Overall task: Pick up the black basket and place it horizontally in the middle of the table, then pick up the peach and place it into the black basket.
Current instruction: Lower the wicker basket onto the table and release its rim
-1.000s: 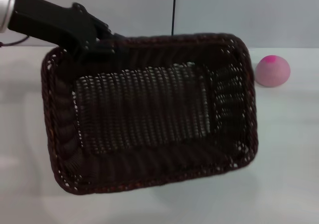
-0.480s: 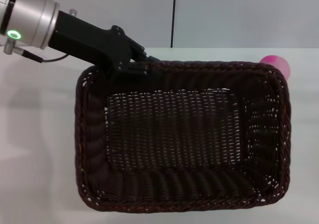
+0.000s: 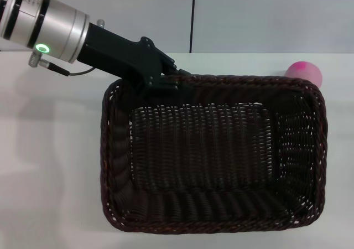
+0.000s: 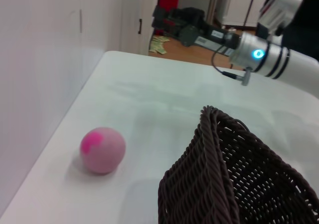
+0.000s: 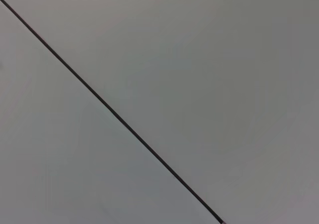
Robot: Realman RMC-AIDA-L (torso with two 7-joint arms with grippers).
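The black basket (image 3: 213, 155) fills the middle of the head view, level, with its long side running left to right. I cannot tell whether it rests on the table (image 3: 50, 166). My left gripper (image 3: 168, 80) is shut on the basket's far rim near its far left corner. The peach (image 3: 303, 72) lies on the table just behind the basket's far right corner, partly hidden by the rim. In the left wrist view the peach (image 4: 102, 150) lies apart from the basket's corner (image 4: 214, 174). My right gripper (image 4: 182, 27) shows only far off in that view, held above the table.
A grey wall with a dark vertical seam (image 3: 192, 16) stands behind the table. The right wrist view shows only this wall. White tabletop lies bare to the left of the basket and around the peach.
My left arm has carried the basket to the right and turned it from tilted to level. The basket's far right corner now covers part of the peach.
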